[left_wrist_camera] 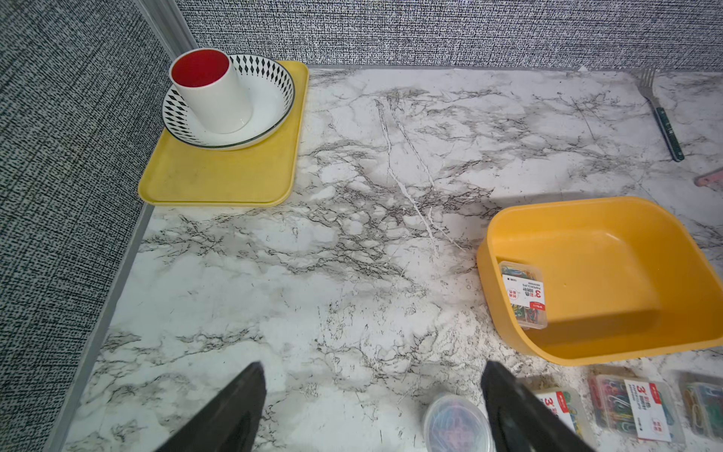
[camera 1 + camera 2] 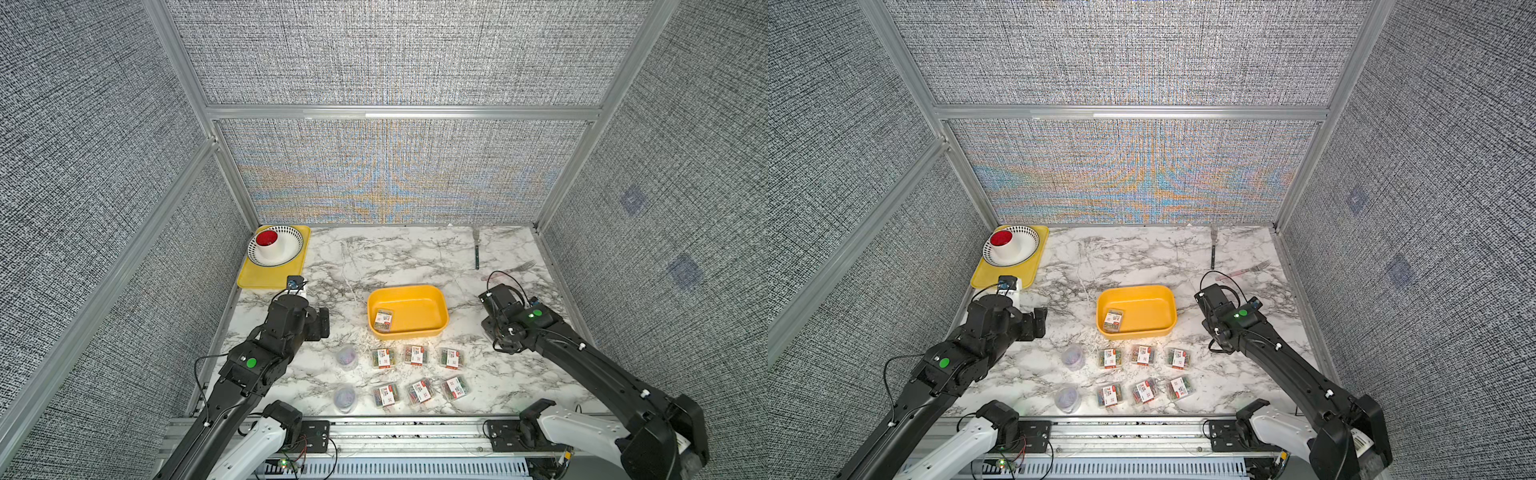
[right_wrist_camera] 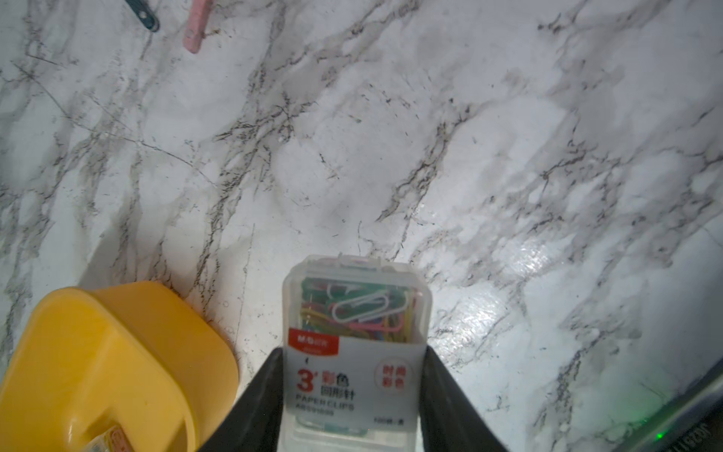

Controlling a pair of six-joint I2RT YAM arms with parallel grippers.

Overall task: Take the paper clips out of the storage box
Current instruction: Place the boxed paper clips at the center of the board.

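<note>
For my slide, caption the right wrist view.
Right claw holds a paper clip box near the yellow storage box.

Marble [image 2: 345,266] between tray [image 2: 270,276] and storage box [image 2: 419,309] open; paper clips [image 2: 415,354] crowd near side; forks [image 2: 477,251] far right corner.

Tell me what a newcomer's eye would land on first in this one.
The orange tub at mid-table stands out, nearly empty, with a single box of clips in its near-left corner. To its right, the right tool is shut on a held box above the marble. In front of the tub, packs lie in two neat rows.
</note>
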